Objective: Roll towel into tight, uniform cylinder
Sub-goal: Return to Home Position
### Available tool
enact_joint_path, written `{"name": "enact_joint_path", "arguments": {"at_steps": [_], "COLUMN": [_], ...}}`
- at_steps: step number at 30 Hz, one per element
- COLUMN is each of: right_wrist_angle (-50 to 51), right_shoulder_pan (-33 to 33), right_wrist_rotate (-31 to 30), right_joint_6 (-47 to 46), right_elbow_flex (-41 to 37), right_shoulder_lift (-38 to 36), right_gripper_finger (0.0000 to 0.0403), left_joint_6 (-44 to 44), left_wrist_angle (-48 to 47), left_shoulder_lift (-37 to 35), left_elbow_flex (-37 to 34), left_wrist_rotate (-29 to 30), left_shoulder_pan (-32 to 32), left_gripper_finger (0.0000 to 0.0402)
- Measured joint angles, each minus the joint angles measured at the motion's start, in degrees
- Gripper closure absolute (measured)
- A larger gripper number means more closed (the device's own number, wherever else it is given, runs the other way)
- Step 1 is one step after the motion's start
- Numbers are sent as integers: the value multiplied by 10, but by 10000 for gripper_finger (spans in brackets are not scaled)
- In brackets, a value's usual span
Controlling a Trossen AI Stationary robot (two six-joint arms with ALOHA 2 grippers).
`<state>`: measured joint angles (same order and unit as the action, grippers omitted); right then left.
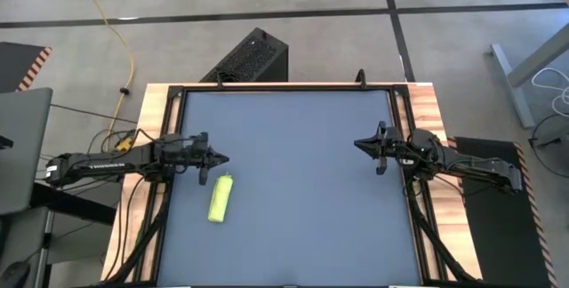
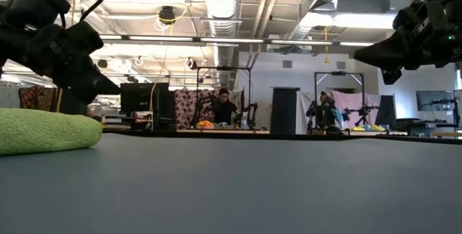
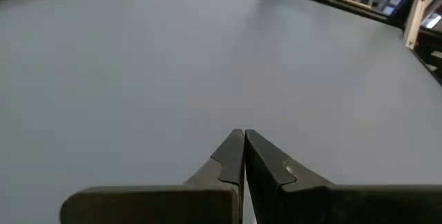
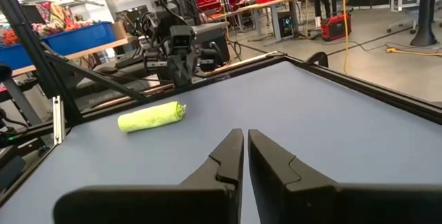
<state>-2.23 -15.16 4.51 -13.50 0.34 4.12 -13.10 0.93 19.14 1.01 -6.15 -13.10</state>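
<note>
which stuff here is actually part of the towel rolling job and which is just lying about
Job:
- towel, rolled, on the mat
- left end effector, shut, beside it
- right end effector, slightly open, far across the mat

Lying about:
- black box past the mat's far edge
- yellow cable

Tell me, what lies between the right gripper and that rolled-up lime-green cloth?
Nothing: only bare dark blue-grey mat stretches between the right gripper and the rolled lime-green towel, as the high view and right wrist view both show.
</note>
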Motion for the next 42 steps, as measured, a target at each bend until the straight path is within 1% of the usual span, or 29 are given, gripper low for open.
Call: {"name": "enact_joint_path", "arguments": {"at_steps": [4,8,11,19,42], "right_wrist_angle": [0,0,0,0,0], "right_shoulder_pan": [0,0,0,0,0], "right_wrist_rotate": [0,0,0,0,0], "right_joint_6": [0,0,0,0,0], "right_elbow_flex": [0,0,0,0,-1], "right_shoulder_lift": [0,0,0,0,0], "right_gripper_finger": [352,352,352,352,352], "left_joint_6": [-29,-71,-81,-73,-71], "left_wrist_angle": [-6,-7,-7,-19,-23], "left_shoulder_lift": [0,0,0,0,0], "left_elbow_flex": [3,4,4,5,6], "left_wrist_rotate": [-5,10,23,41,41], "left_shoulder_pan": [0,0,0,0,0], "left_gripper_finger": [401,401,402,401,401]}}
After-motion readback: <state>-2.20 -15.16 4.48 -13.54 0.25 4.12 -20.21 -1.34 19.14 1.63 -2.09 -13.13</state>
